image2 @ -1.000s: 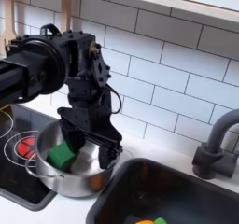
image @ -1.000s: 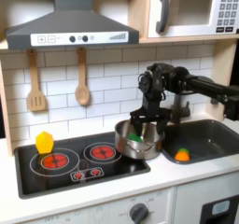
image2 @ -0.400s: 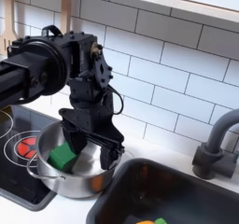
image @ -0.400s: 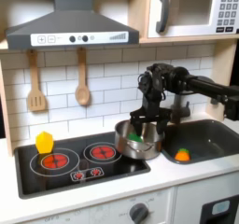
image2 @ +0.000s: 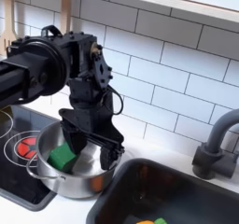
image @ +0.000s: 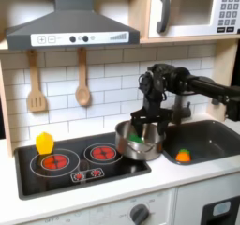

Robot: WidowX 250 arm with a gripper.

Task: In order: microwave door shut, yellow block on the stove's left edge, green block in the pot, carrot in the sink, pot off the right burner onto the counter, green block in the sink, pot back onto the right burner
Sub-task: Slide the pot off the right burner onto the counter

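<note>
The steel pot (image: 139, 144) (image2: 56, 176) sits at the stove's right edge, partly on the counter beside the sink. A green block (image: 137, 137) (image2: 63, 156) lies inside it. My gripper (image: 148, 127) (image2: 91, 149) hangs open over the pot, its fingers (image2: 113, 157) dipping inside the rim, with the green block just below the finger on the second exterior view's left. The yellow block (image: 44, 142) stands on the stove's edge at the first exterior view's left. The carrot (image: 184, 156) (image2: 146, 221) lies in the sink (image: 211, 135). The microwave (image: 192, 10) door is shut.
Two red burners (image: 101, 153) glow on the black stove. A wooden spatula (image: 36, 83) and spoon (image: 82, 79) hang on the tiled wall under the range hood. A grey faucet (image2: 216, 144) rises behind the sink.
</note>
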